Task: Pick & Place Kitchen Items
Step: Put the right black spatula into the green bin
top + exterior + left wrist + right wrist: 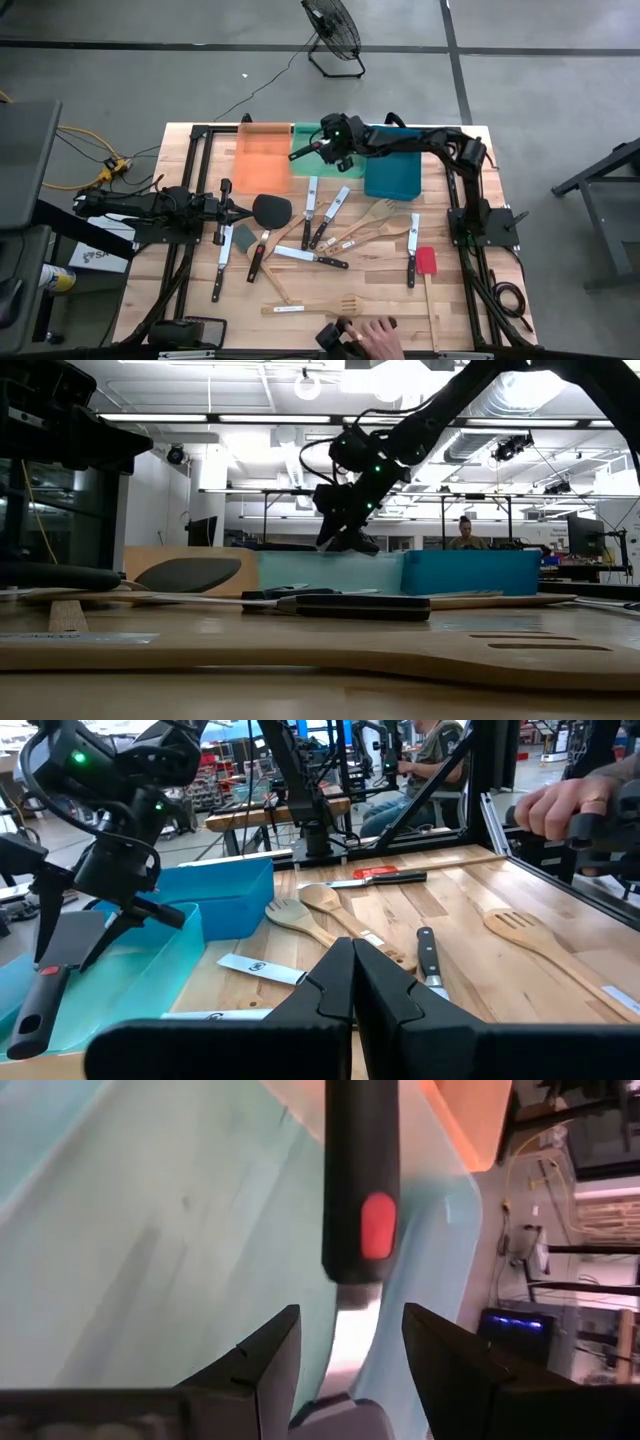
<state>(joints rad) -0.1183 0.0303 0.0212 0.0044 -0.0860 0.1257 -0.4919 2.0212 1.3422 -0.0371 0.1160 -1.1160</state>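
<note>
My right gripper (350,1320) is open over the green tray (345,168). A utensil with a black handle bearing a red spot (362,1190) lies in that tray; it also shows in the left wrist view (45,975). The fingers stand on either side of its pale end (355,1315) with a gap on each side. My left gripper (352,982) is shut and empty, raised at the table's left, next to a black spatula (270,208). Knives (311,200), wooden spoons (378,213), a red spatula (426,262) and a wooden turner (310,307) lie flat on the table.
An orange tray (262,155) stands left of the green one and a blue tray (392,172) right of it, all at the far edge. A person's hand (375,340) holds a dark device at the near edge. Utensils are scattered over the table's middle.
</note>
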